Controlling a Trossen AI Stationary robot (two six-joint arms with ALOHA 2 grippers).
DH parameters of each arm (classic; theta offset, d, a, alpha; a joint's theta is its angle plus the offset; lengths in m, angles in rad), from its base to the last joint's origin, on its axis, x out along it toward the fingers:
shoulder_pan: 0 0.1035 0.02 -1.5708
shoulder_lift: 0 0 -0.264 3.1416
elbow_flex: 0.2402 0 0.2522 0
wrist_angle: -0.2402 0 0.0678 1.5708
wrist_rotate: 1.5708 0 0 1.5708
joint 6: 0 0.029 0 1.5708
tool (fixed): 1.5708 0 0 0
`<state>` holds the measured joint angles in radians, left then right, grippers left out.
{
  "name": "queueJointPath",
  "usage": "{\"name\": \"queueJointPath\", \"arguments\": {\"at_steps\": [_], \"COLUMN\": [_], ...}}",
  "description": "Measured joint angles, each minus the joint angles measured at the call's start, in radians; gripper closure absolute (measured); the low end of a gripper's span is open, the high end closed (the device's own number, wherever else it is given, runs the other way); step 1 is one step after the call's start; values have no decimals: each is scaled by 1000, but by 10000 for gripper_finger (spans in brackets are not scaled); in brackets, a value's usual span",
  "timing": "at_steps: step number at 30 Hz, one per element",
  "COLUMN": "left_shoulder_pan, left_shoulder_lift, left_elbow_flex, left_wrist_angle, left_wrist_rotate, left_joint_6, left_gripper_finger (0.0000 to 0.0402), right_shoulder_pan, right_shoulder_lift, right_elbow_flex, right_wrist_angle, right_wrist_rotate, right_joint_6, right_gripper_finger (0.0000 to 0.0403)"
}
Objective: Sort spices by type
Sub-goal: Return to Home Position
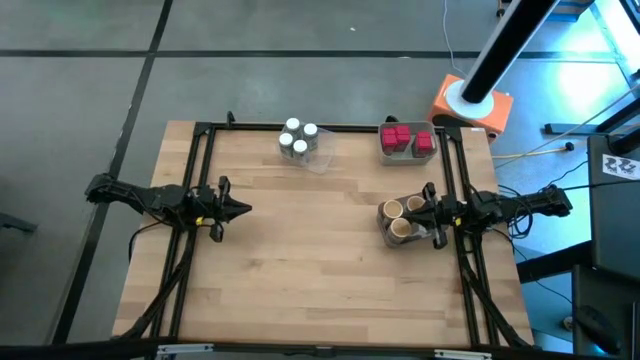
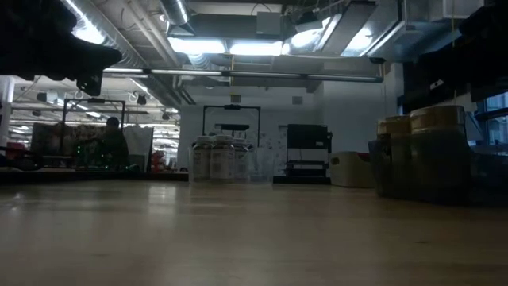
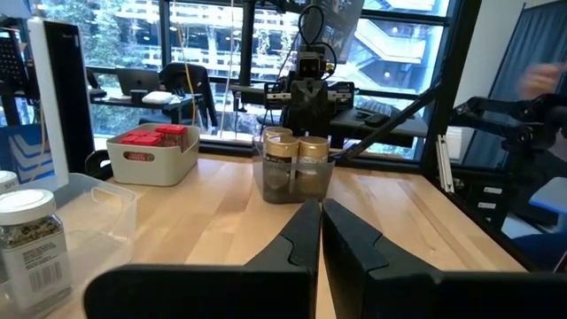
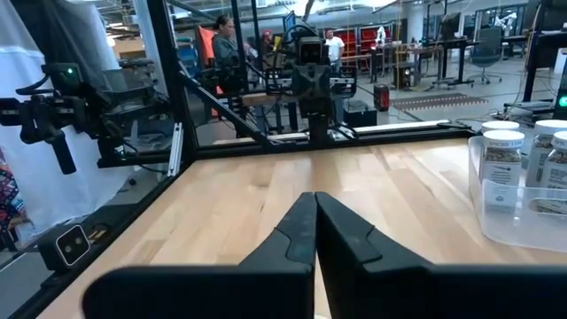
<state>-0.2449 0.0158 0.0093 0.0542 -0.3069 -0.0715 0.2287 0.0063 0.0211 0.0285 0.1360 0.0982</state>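
The spices stand sorted in three trays. Several white-lidded clear jars [image 1: 298, 140] fill a clear tray at the far edge, also in the left wrist view [image 3: 31, 235] and the right wrist view [image 4: 523, 164]. Red-pink packets [image 1: 405, 138] sit in a grey tray [image 3: 152, 164] at the far right. Tan-brown round jars [image 1: 400, 218] stand in a dark tray [image 3: 292, 173] on the right. My left gripper [image 1: 243, 210] hovers shut over the table's left side [image 3: 319, 232]. My right gripper [image 1: 422, 207] is shut [image 4: 314, 232] at the tan jars' tray, above its right side.
A black frame [image 1: 320, 128] runs around the table top. Bare wood [image 1: 310, 260] lies between the two arms and toward the near edge. An orange-and-white stand [image 1: 470, 105] sits off the far right corner. People [image 4: 226, 40] are in the room beyond the table.
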Motion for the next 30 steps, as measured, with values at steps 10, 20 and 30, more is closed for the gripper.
{"name": "queueJointPath", "arguments": {"at_steps": [10,20,30], "left_shoulder_pan": [0,0,0], "left_shoulder_lift": [0,0,0], "left_elbow_flex": [0,0,0], "left_wrist_angle": [0,0,0], "left_wrist_rotate": [0,0,0], "left_joint_6": [0,0,0], "left_gripper_finger": [396,396,396], "right_shoulder_pan": [0,35,34], "right_shoulder_lift": [0,-3,-3], "right_elbow_flex": [1,3,3], "right_wrist_angle": [-2,-3,-3], "right_wrist_rotate": [2,-2,-5], "right_joint_6": [2,2,2], "right_gripper_finger": [393,393,393]}}
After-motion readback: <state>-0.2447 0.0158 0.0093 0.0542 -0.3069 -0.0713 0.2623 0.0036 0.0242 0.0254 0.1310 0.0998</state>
